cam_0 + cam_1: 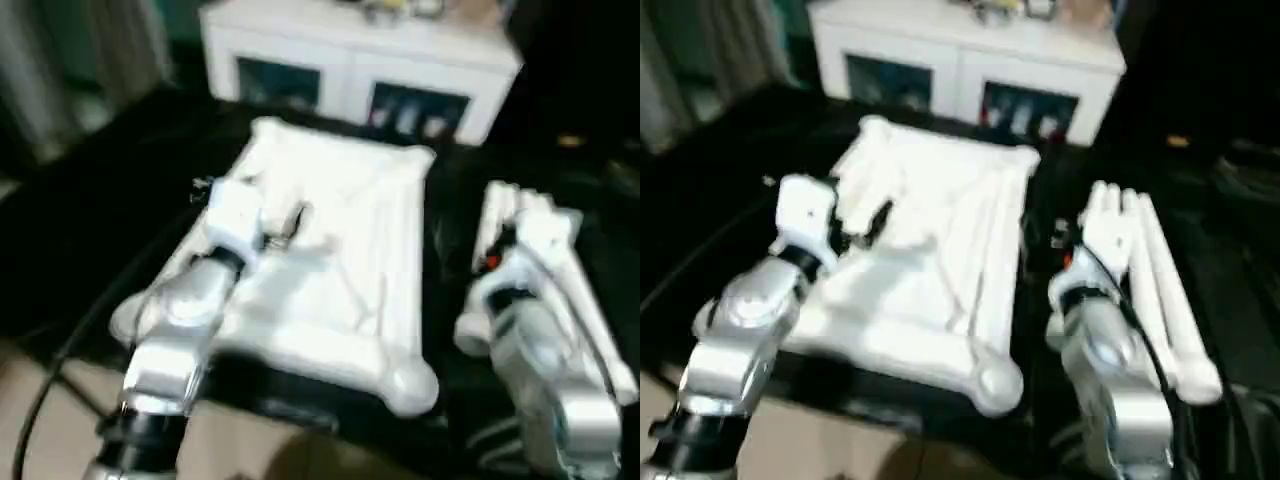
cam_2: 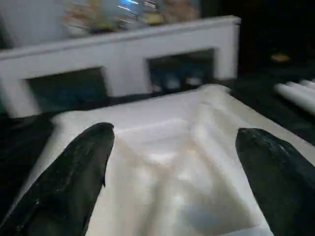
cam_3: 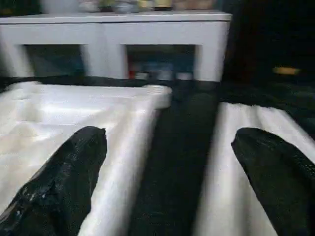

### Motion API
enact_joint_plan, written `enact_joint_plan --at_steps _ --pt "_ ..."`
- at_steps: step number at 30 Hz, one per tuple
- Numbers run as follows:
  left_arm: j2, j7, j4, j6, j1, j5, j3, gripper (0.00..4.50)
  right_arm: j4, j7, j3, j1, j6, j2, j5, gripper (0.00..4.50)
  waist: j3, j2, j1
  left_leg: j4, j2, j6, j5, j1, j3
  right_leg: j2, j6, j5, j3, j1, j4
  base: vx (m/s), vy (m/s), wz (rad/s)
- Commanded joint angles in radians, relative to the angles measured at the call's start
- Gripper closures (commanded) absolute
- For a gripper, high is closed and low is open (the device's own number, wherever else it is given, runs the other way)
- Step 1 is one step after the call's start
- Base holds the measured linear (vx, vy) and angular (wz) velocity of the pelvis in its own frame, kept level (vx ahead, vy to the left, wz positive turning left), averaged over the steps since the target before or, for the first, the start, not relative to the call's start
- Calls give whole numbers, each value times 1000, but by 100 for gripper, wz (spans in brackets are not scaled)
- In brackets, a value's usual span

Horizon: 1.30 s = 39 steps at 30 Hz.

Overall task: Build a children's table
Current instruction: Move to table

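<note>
Here the white ribbed children's table (image 1: 330,270) lies apparently upside down, both claws spread wide.

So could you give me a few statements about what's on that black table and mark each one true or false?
1. The white table top lies flat on the black work table. True.
2. The legs are already plugged into its corners. False: the tube legs lie loose in a bundle beside it, on the robot's right.
3. The left gripper has its jaws open above the table top. True.
4. The right gripper is clamped on a leg. False: its jaws are open and hold nothing.
5. A white cabinet stands behind. True.
</note>
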Motion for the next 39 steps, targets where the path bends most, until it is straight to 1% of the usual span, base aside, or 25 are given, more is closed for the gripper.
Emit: enact_joint_plan --at_steps 1,3,4,6,7,8,9,10,12,13,16,19,21,22,23,24,26,28,31,32,33,35,36,37,39 --pt "-6 -8 13 -1 -15 -8 -18 8 -50 -19 -23 14 36 2 -17 0 -94 -35 58 68 -16 -2 -11 -84 -58 -151 -134 1127 194 133 -58 42 1 -38" --pt "-13 -5 31 -5 -23 -14 -9 8 -76 -29 -30 21 54 7 -14 0 -88 -23 41 100 -47 -26 -95 -103 -109 -112 -131 1025 211 112 -76 -10 32 -43" --pt "-17 -5 38 -10 -26 -17 -5 8 -88 -33 -34 24 63 10 -13 0 -70 -16 26 107 -63 -20 -126 -83 -126 -103 -99 712 235 87 -128 -71 95 -58" --pt "-34 20 55 -18 -34 -6 -3 8 -111 -37 -39 35 81 8 -15 0 -54 17 7 9 -52 30 -122 -30 -144 -41 -40 55 245 82 -182 -94 178 -60" --pt "-41 27 59 -18 -35 -3 -2 8 -107 -38 -40 31 83 7 -11 0 -27 48 -37 -118 -14 111 -224 64 -130 51 -19 -281 129 -6 -150 -129 256 -61" --pt "-49 35 64 -18 -36 -1 0 8 -100 -38 -42 27 85 5 -6 0 -31 72 -75 -233 65 141 -491 12 -146 32 -73 -277 -58 6 28 -160 253 -46" --pt "-52 56 64 -25 -33 20 -3 8 -86 -33 -37 17 85 -1 -7 0 -45 50 -81 -235 64 159 -513 6 -185 6 -90 -186 -106 25 57 -160 253 -46" --pt "-53 71 63 -31 -30 36 -6 8 -76 -29 -33 10 85 -6 -8 0 -26 74 -90 -239 73 82 -577 -6 -178 -22 -90 -52 -148 16 39 -165 215 -8" --pt "-61 91 61 -29 -25 42 -5 8 -54 -9 -17 -9 88 -23 -19 0 -37 81 -120 -226 91 -104 -579 34 -236 -61 -75 21 -149 53 -18 -96 162 5" --pt "-66 102 56 -22 -23 35 3 8 -45 1 -16 -24 94 -25 -16 0 -48 71 -153 -233 139 -136 -469 52 -292 -72 -63 -49 -141 69 -18 -50 97 -18" --pt "-76 134 44 -9 -20 34 24 8 -18 37 -5 -56 88 -28 0 0 -66 63 -183 -212 124 26 -18 60 -348 -57 -37 -165 -135 56 16 -84 48 -30" --pt "-75 151 46 -12 -23 51 27 8 5 53 11 -66 80 -31 1 0 -72 46 -190 -210 57 212 190 63 -357 -54 -146 -119 -116 68 -31 -80 -110 -28" --pt "-76 155 42 -9 -22 58 27 8 18 58 18 -72 77 -32 1 0 -77 4 -189 -216 9 298 132 28 -334 -74 -320 -54 -87 113 -93 -89 -253 -22" --pt "-76 155 39 -8 -22 61 25 8 22 59 20 -75 78 -32 2 0 -77 -23 -150 -104 -70 265 58 -78 -229 -142 -535 5 -55 176 -184 -123 -291 -15" --pt "-76 154 35 -7 -21 63 24 8 22 60 20 -76 79 -32 4 0 -80 -36 -106 92 -94 186 -71 -101 -88 -183 -624 62 -60 177 -208 -102 -264 -10" --pt "-79 144 30 5 -18 52 23 8 27 60 21 -80 77 -33 4 0 -68 -43 -110 101 -82 131 -80 -105 -80 -176 -585 70 -63 165 -199 -102 -264 -10" --pt "-77 144 19 15 -14 53 17 8 47 72 25 -98 72 -31 1 0 -52 -44 -79 17 -48 90 -25 -82 -81 -180 -278 30 -42 158 -184 -57 -223 -8" --pt "-76 151 10 14 -12 55 18 8 63 86 30 -113 67 -29 6 0 -59 -30 -56 -30 10 163 1 -76 -116 -233 -126 -57 1 176 -189 -58 -181 -4" --pt "-76 158 -5 13 -12 55 33 8 82 106 44 -137 69 -23 21 0 -53 -29 -13 -28 32 175 70 -83 -134 -239 -168 -95 9 161 -186 -47 -102 -5" --pt "-76 159 -11 8 -12 50 44 8 87 118 50 -146 75 -18 36 0 -51 -17 -6 -77 43 157 128 -60 -126 -177 -201 -126 -35 148 -175 0 0 0" --pt "-73 164 -15 22 -15 54 51 8 91 121 62 -151 68 -20 28 0 -49 -25 2 -106 33 224 186 -97 -136 -171 -216 -73 -118 177 -158 0 0 0" --pt "-69 163 -23 37 -18 48 65 8 95 129 83 -155 58 -22 20 0 -65 20 -28 -144 85 390 265 -1 -205 -73 -236 -21 -199 116 -83 12 40 46" --pt "-63 159 -27 39 -18 45 70 8 98 140 98 -156 55 -21 21 0 -62 38 -59 -153 122 516 311 30 -287 -48 -214 -75 -182 76 -14 31 42 58" --pt "-63 159 -27 39 -18 45 70 8 98 140 98 -156 55 -21 21 0 -52 34 -54 -158 96 526 297 31 -296 -41 -187 -118 -157 43 7 7 46 59" --pt "-32 145 -57 39 -14 53 71 8 99 178 148 -144 53 -11 27 0 -32 13 -51 -188 21 419 48 -18 -283 -77 -205 -129 -127 78 -42 -49 36 66"
